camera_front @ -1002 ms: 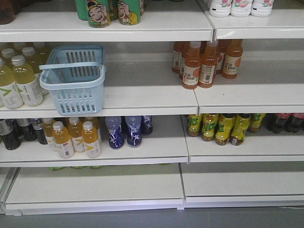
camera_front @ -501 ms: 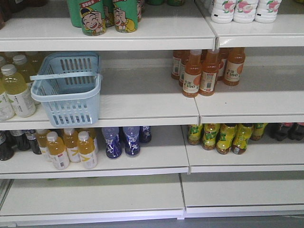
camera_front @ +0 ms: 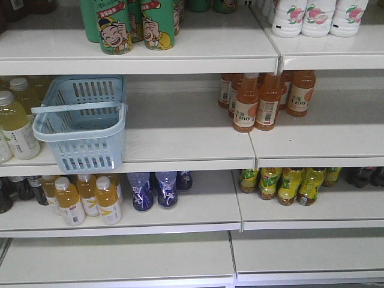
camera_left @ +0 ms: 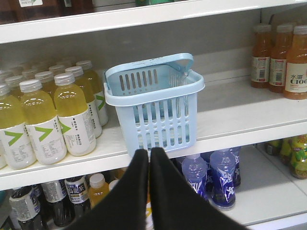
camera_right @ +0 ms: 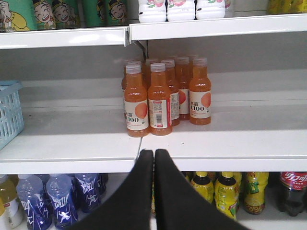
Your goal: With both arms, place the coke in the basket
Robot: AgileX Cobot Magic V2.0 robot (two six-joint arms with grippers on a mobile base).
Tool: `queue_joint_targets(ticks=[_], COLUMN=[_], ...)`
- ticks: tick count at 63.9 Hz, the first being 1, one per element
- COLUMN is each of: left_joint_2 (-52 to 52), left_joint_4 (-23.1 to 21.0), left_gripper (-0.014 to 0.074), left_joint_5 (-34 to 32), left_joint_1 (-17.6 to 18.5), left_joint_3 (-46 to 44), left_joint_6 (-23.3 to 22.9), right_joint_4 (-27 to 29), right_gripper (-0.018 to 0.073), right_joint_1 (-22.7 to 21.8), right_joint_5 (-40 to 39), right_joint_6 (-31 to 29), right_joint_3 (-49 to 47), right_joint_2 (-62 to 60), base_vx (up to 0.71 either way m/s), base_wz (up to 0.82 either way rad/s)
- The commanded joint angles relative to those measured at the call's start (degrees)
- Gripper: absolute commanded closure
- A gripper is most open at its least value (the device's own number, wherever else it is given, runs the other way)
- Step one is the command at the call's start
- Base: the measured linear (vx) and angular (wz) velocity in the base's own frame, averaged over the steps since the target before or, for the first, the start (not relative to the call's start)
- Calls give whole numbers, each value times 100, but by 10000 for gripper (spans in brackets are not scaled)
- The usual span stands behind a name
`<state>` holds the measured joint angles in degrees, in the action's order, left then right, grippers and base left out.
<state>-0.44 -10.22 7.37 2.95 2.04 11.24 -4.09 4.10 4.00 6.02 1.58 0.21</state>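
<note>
Supermarket shelving seen from a two-armed robot. The left gripper (camera_left: 149, 152) rises from 6 o'clock in its wrist view, its two black fingers pressed together with nothing between them. The right gripper (camera_right: 153, 153) looks the same in its own view, closed and empty. The light blue basket (camera_left: 163, 124) stands upright at 12 o'clock from the left gripper, near it, at the front edge of the middle shelf (camera_front: 180, 141). Its opening faces up and its thin handle lies across the top towards the back. The left arm is clearly the nearer one: from the right wrist only a corner of the basket shows, at 9 o'clock. The slim all-red coke cannot be found in any view. Only a dark cola bottle (camera_right: 293, 191) with a red label stands at 4 o'clock from the right gripper, one shelf down, so the coke's direction and long axis cannot be told. Pale yellow bottles (camera_left: 72, 120) crowd the basket at its 9 o'clock. Bare shelf runs from its 3 o'clock side to the orange bottles (camera_right: 160, 98). The shelf above (camera_front: 180, 57) probably limits headroom for lowering a bottle in.
</note>
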Motion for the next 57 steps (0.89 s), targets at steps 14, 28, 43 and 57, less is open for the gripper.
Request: queue_joint_targets(ticks=[14,28,43,57], left_joint_2=[-110,-110,-110,-110], left_joint_4=[-10,-10,-10,-10], left_gripper=[602,602,602,602], left_joint_5=[-381,-381,-381,-381], left_joint_1=[23,23,23,23], left_joint_3=[-192,-192,-192,-192], left_joint_6=[-34,-34,-34,-34], right_joint_4=[-22,-22,-22,-22], right_gripper=[569,569,569,569], right_joint_1=[-3,-3,-3,-3], right_joint_5=[-400,-400,-400,-400], right_joint_6=[-58,-58,-58,-58], right_joint_3=[46,46,46,46], right_joint_2=[63,63,63,63], base_vx=[4,0,0,0], base_wz=[0,0,0,0])
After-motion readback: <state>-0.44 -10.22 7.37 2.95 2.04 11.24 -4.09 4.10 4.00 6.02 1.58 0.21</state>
